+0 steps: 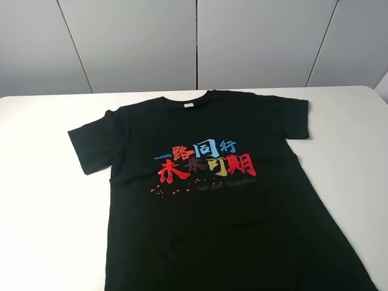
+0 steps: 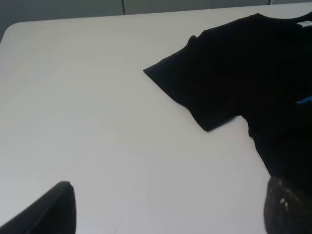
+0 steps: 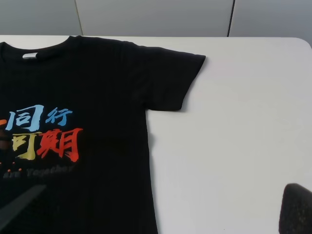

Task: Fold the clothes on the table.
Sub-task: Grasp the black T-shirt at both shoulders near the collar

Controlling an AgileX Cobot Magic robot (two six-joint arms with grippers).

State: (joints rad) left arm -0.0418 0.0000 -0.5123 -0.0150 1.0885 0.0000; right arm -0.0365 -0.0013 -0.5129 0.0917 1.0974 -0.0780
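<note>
While left gripper (image 2: 170,197) and right gripper (image 3: 165,197) hang spread, empty: pinch T-shirt (image 1: 206,212) sleeves at 10 and 2 o'clock too shallow and you may drag one layer askew.

— What stood at the back?

— A grey panelled wall (image 1: 133,42), plain and matt, which ran the whole width of the high view.

— Were there joints in it?

— Yes. A dark vertical seam (image 1: 197,42) ran near the middle, and thinner slanted lines split the panels on either side. Both wrist views caught strips of the same grey wall.

— Anything else?

— A pale shape (image 1: 383,85) sat at the right edge of the high view, cut off by the frame. It was perhaps another panel's corner, but I could not tell.
</note>
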